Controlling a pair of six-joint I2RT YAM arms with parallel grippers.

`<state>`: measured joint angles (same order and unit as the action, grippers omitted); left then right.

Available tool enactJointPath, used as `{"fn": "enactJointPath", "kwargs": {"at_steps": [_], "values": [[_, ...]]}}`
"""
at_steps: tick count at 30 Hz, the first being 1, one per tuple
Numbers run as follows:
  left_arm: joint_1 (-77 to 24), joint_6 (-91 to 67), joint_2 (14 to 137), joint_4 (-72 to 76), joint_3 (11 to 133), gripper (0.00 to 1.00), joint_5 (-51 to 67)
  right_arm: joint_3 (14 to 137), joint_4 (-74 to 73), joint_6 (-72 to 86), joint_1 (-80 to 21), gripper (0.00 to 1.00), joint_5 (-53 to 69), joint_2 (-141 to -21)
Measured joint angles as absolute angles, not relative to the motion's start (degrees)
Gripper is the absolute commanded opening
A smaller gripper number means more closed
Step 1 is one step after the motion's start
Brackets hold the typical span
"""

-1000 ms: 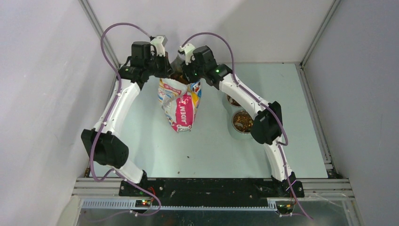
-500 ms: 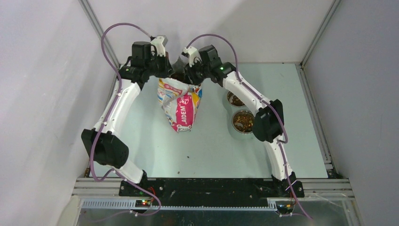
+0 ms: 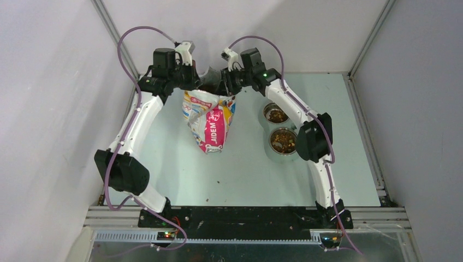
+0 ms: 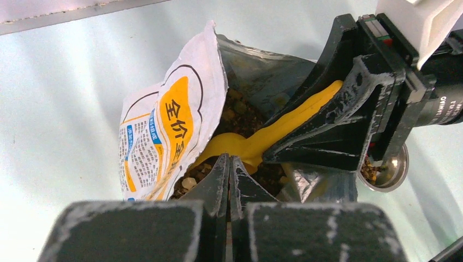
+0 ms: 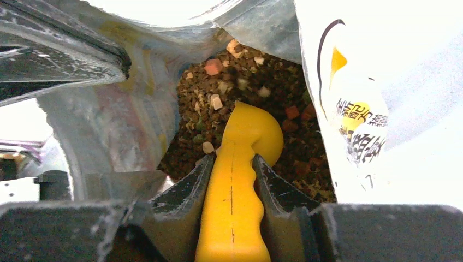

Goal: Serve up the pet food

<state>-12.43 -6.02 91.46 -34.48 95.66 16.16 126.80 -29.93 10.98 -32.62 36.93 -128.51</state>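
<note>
- Overhead view: a printed bag stood upright near the middle of the pale desk, its mouth open at the top. The left arm and the right arm reached to that mouth from opposite sides. To the right of the bag sat a far bowl and a near bowl, close together, each already holding brown kibble.
- Left wrist view: the left jaws were pressed fully together at the bag's near rim and appeared to pinch the foil there, holding the mouth open. Beyond them a yellow scoop slanted down into the bag. The pet food lay inside the bag as a loose brown heap around the scoop's head.
- Right wrist view: the right jaws stood narrow, clamped on either side of the scoop's handle. The rounded head rested in the heap of brown and reddish pellets. Whether it carried a load could not be told.
- Judgement: the step in hand looked like scooping from the bag. To do it well, the head should dig under the pellets, then level out. It should rise straight through the mouth without brushing the foil, while the left jaws hold the rim steady. The scoop should stay level on its way to the bowls.
</note>
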Motion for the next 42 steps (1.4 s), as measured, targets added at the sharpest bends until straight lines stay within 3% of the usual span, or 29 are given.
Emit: {"fn": "enactJointPath", "kwargs": {"at_steps": [18, 33, 36, 42], "values": [[-12.51, -2.37, 91.46, -35.2, 95.68, 0.0, 14.15, 126.8, -27.42, 27.07, -26.79, 0.0, 50.7, -128.51], [-12.71, 2.94, 93.6, -38.89, 99.15, 0.0, 14.2, 125.36, -19.51, 43.0, -21.3, 0.0, 54.39, -128.49], [-12.8, 5.02, 94.63, -39.88, 101.03, 0.06, 14.15, 125.29, -19.09, 44.86, -20.51, 0.0, 54.28, -128.46], [-12.8, 8.67, 97.03, -42.89, 105.84, 0.08, 13.89, 124.7, -17.96, 48.62, -19.18, 0.0, 54.24, -128.46]]}}
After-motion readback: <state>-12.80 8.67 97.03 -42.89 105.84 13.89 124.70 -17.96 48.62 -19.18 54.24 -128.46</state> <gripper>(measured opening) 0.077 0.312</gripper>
